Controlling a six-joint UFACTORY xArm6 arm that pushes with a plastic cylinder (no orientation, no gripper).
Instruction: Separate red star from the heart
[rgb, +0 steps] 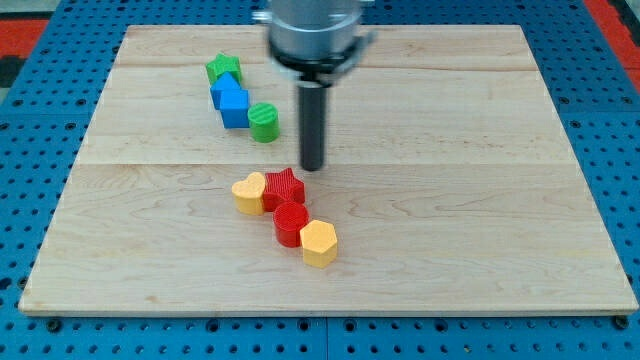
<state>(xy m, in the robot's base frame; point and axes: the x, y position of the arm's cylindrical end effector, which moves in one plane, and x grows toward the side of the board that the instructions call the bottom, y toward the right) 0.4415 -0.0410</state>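
Observation:
The red star (284, 187) lies near the middle of the wooden board, touching the yellow heart (249, 193) on its left. A red cylinder (291, 223) sits just below the star, touching it, and a yellow hexagon (319, 243) touches the cylinder at lower right. My tip (313, 167) stands just above and to the right of the red star, very close to its upper right point.
At the view's upper left a green star (224, 70), a blue block (231, 101) and a green cylinder (264, 122) form a diagonal row. The board (500, 200) lies on a blue pegboard surface.

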